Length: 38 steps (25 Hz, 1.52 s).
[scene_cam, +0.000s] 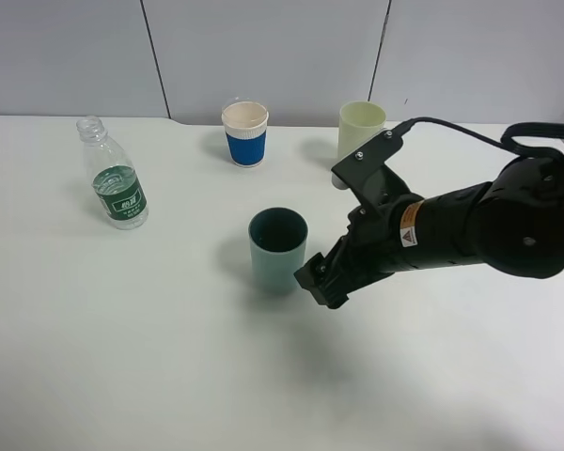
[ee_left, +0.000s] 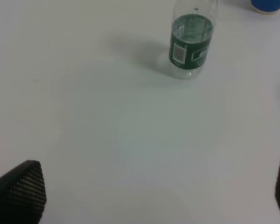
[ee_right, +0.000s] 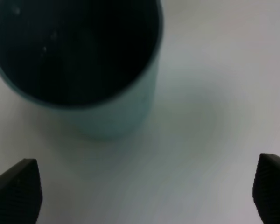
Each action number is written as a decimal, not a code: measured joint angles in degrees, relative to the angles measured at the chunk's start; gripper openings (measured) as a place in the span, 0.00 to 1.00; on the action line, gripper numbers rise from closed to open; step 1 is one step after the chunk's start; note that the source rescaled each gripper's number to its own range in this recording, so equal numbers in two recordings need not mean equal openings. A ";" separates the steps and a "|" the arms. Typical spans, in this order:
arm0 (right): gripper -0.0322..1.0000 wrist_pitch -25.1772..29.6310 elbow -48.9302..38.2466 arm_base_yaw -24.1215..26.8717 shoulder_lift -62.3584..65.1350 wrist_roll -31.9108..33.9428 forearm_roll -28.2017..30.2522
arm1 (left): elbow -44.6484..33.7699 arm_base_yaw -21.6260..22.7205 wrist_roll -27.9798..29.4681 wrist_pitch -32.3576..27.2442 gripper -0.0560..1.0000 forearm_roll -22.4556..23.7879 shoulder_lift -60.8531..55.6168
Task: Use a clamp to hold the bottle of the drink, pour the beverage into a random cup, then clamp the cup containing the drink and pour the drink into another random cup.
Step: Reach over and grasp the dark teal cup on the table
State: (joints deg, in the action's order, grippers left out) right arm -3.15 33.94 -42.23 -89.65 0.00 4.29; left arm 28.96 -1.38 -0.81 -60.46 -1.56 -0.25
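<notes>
The uncapped clear bottle [scene_cam: 117, 183] with a green label stands upright at the left of the table; the left wrist view shows the bottle [ee_left: 191, 42] some way ahead of my open left gripper [ee_left: 158, 186], which holds nothing. The teal cup [scene_cam: 277, 249] stands mid-table. My right gripper [scene_cam: 318, 282] hovers just to its right, low over the table. In the right wrist view the teal cup [ee_right: 84, 70] is close ahead, outside the open right gripper [ee_right: 144, 191]. Its dark inside hides any beverage. The white cup with a blue sleeve [scene_cam: 245, 133] stands at the back.
A taller pale green cup [scene_cam: 360, 130] stands at the back right, just behind my right arm's wrist bracket. The blue sleeve's edge [ee_left: 268, 4] shows beyond the bottle in the left wrist view. My left arm is outside the exterior view. A grey panelled wall backs the white table [scene_cam: 122, 357].
</notes>
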 joint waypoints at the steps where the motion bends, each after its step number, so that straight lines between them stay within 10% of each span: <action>1: 0.86 -1.12 0.00 0.00 -0.64 -0.30 0.45 | 0.00 0.00 0.00 0.00 1.00 0.00 0.00; 17: 0.86 -15.45 0.05 0.00 -12.05 -0.42 7.89 | 0.00 0.00 0.00 0.00 1.00 0.00 0.00; 38: 0.86 -52.85 0.10 0.00 -27.66 -12.76 5.89 | 0.00 0.00 0.00 0.00 1.00 0.00 0.00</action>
State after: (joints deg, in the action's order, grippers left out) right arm -56.00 34.05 -42.23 -117.31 -12.76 10.18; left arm 28.96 -1.38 -0.81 -60.46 -1.56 -0.25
